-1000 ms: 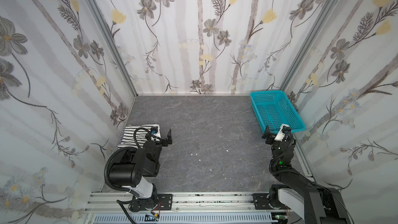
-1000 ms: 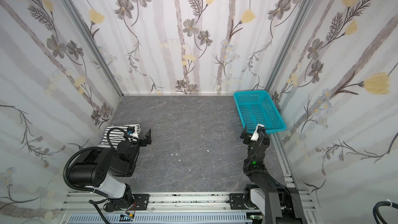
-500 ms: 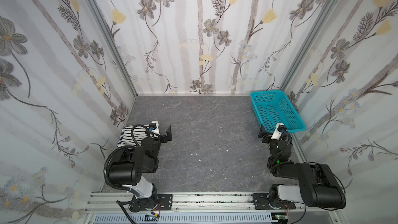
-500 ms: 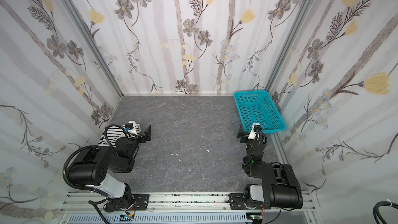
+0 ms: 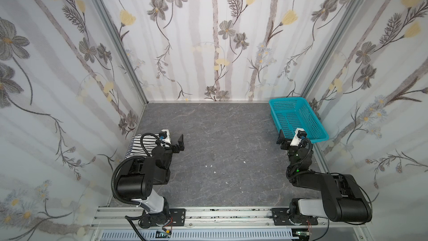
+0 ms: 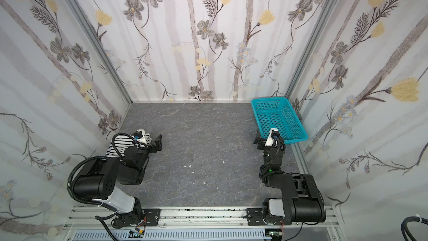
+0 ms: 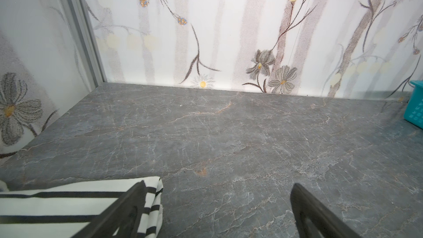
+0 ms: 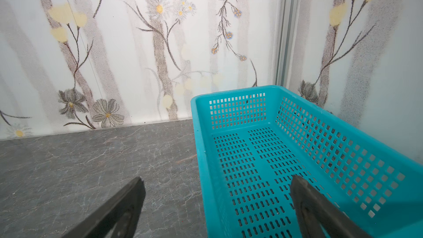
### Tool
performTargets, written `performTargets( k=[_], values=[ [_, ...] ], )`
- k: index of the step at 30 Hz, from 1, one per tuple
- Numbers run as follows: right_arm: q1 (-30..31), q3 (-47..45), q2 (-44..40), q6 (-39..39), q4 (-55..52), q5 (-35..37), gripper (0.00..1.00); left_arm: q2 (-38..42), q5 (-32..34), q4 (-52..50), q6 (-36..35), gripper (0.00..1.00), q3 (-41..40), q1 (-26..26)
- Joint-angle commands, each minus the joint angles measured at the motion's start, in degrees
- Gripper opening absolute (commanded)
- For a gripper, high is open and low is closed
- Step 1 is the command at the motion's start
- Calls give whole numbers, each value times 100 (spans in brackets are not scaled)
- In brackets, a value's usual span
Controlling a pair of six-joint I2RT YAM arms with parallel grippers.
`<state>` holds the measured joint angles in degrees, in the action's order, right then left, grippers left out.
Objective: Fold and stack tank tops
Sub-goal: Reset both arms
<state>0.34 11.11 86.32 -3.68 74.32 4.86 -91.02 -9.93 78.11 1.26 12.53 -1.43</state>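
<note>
The white, black-striped tank top lies folded against the left wall, partly under the left arm, any second top hidden, so the task looks nearly done; left gripper and right gripper gape empty, open table between them, basket in the far right corner.

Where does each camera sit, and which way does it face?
Top views: high at the front, looking down at the grey table, left arm, right arm, black-striped tank top and turquoise basket.
Left wrist: on the left arm, facing the back wall past the open left gripper; tank top behind one finger.
Right wrist: on the right arm, facing past the open right gripper into the basket.
Shared: every view shows the basket; top views and left wrist show the tank top.
</note>
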Motion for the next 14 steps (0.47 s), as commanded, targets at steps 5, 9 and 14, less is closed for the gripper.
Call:
performTargets(
  k=[5, 9, 14],
  values=[
    [28, 78, 30, 184, 26, -166, 100, 1, 36, 47, 50, 100, 38, 3],
    [23, 110, 45, 165, -6, -161, 100, 5, 38, 47, 49, 100, 41, -4],
    [54, 75, 25, 200, 37, -117, 100, 6, 27, 46, 50, 100, 45, -5]
  ],
)
